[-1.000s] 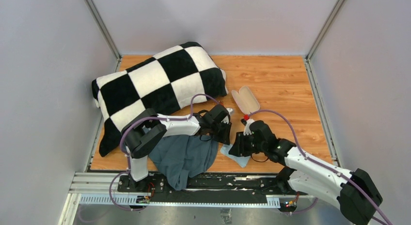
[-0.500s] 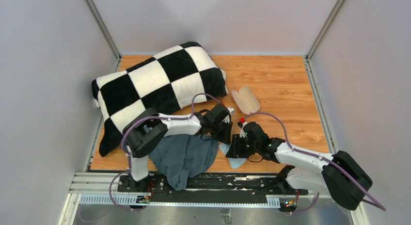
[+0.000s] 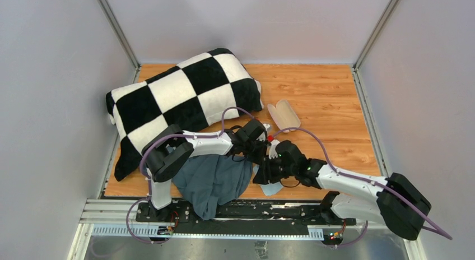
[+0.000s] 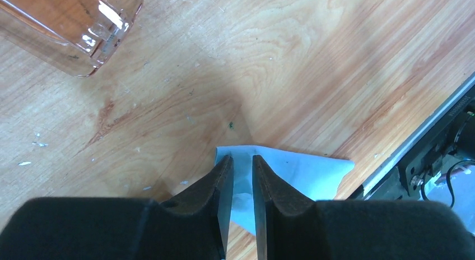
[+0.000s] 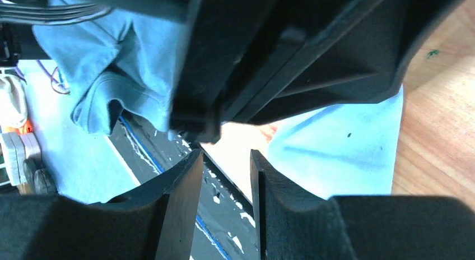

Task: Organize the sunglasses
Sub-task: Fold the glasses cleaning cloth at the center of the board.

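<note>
Right wrist: left gripper [image 4: 241, 159] dead ahead, clash risk

The right gripper [image 5: 227, 153] is half spread and empty. The left's black body sits just beyond its tips. Any more travel that way and I'd expect them to hit. The light-blue cloth [image 4: 297, 170] under both could get dragged too.

Left jaws are at a narrow slit, empty, with the tips over the cloth corner. Neither hand has the pink case [image 4: 67, 24], which I take to be the amber translucent piece on the wood, upper-left in left wrist, well apart from the left tips. Top external shows it too.

Versus a second ago, the right arm has swung in toward the left and its fingers have spread. Left arm and pink case [image 3: 284, 115] are unmoved.
</note>
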Motion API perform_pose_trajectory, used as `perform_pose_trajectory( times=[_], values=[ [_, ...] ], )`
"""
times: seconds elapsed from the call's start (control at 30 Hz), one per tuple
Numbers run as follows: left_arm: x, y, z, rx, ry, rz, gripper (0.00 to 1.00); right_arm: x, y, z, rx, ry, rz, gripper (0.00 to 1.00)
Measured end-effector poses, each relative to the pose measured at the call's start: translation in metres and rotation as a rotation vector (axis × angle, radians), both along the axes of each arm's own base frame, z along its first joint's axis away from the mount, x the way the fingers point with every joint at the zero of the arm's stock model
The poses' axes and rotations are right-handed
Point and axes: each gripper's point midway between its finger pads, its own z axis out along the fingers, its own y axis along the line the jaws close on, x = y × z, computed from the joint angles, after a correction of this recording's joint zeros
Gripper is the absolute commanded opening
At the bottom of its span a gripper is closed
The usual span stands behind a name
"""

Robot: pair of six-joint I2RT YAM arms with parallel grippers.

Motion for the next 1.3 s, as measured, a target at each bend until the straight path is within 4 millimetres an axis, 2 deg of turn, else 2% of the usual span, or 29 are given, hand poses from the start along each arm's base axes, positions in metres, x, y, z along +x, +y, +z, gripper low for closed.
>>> perform_pose_trajectory(
  times=[0.13,0.27,0.33,0.4,0.47,0.57,0.7,0.93,1.3],
  values=[
    [0.004,0.006,0.006,0.016,-0.014,0.008,0.29,0.003,-0.007,0.017,0.019,-0.067,-0.023,0.42],
    [0.013,0.011,0.030,-0.004,-0.057,0.025,0.30,0.010,-0.024,0.027,0.022,-0.138,-0.119,0.42],
    [0.017,0.012,0.046,-0.027,-0.084,0.034,0.30,0.012,-0.036,0.024,0.010,-0.148,-0.178,0.42],
    [0.022,0.012,0.061,-0.051,-0.114,0.043,0.30,0.012,-0.051,0.013,-0.030,-0.133,-0.241,0.42],
    [0.023,0.012,0.067,-0.062,-0.124,0.043,0.31,0.011,-0.065,0.001,-0.085,-0.111,-0.286,0.41],
    [0.022,0.013,0.065,-0.058,-0.122,0.042,0.32,0.008,-0.083,-0.014,-0.175,-0.081,-0.336,0.41],
    [0.017,0.020,0.052,-0.025,-0.103,0.035,0.32,0.003,-0.102,-0.032,-0.290,-0.051,-0.364,0.32],
    [0.014,0.024,0.043,-0.001,-0.087,0.033,0.32,0.006,-0.104,-0.035,-0.376,-0.023,-0.358,0.24],
    [0.015,0.025,0.038,0.011,-0.084,0.037,0.32,0.006,-0.100,-0.030,-0.363,-0.025,-0.339,0.26]
  ],
)
